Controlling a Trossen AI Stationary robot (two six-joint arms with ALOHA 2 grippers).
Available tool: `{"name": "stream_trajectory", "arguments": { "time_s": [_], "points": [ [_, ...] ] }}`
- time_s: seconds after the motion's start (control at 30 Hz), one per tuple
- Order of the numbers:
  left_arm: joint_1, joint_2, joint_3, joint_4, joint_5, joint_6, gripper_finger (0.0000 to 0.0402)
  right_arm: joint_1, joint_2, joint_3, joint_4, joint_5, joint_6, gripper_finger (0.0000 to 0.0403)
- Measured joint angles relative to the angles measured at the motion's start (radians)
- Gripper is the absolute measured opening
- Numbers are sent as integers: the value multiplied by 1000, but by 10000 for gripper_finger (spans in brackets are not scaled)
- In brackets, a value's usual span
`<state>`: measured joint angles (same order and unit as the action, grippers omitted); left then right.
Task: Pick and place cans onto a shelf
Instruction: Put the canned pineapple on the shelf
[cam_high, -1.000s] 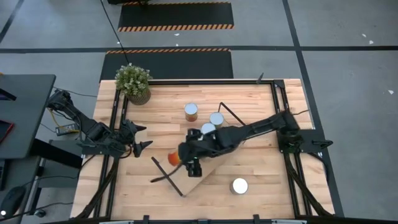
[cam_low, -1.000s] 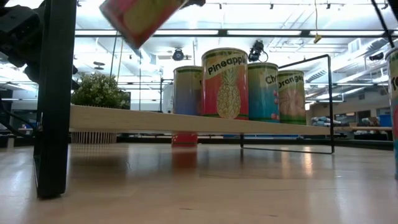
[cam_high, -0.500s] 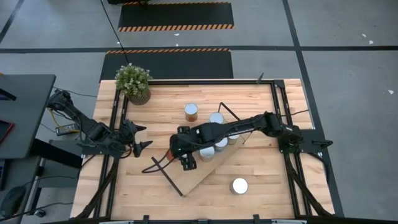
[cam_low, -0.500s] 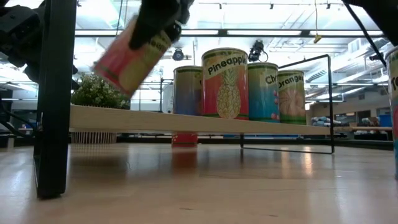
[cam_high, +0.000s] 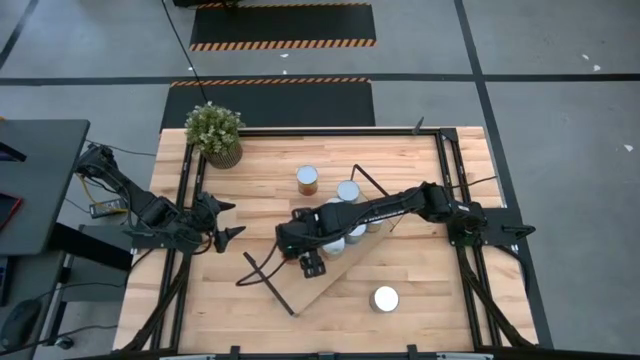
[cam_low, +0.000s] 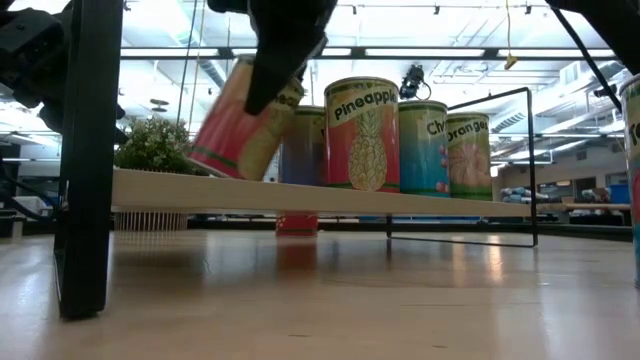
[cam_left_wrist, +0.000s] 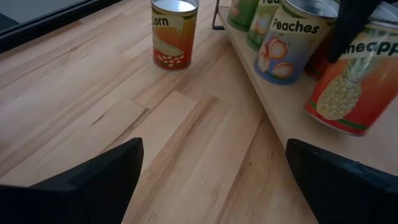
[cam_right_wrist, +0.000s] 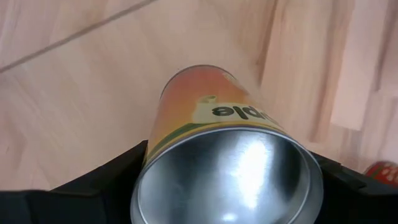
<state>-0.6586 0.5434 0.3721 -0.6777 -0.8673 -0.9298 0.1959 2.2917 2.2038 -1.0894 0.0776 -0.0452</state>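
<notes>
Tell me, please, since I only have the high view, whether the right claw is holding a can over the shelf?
Observer: Yes. The low view shows the right claw gripping a red-and-yellow can, tilted, with its lower edge down at the shelf.
Operator: Thank you. What is on its label?
Observer: The left wrist view shows a pineapple on it. Beside it, the Peaches can stands upright on the shelf.

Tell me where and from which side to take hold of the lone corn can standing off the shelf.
Take the corn can around its round side wall, coming straight down over its top. It stands upright on the tabletop, apart from the shelf and its cans, with free room on every side. The left tool waits at the table's left edge.
</notes>
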Motion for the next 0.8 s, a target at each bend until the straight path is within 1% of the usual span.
{"name": "stream_trajectory", "arguments": {
  "time_s": [0.27, 0.43, 0.53, 0.63, 0.8],
  "points": [
    [0, 0, 0, 0, 0, 0, 400, 4, 0, -5, -40, -7, 27, 343],
    [0, 0, 0, 0, 0, 0, 400, 4, 0, -5, -38, -59, 39, 362],
    [0, 0, 0, 0, 0, 0, 400, 2, 0, -5, -36, -66, 45, 376],
    [0, 0, 0, 0, 0, 0, 400, 2, 0, -5, -31, -54, 42, 385],
    [0, 0, 0, 0, 0, 0, 400, 17, 0, 20, -30, 1, 41, 385]
  ]
}}
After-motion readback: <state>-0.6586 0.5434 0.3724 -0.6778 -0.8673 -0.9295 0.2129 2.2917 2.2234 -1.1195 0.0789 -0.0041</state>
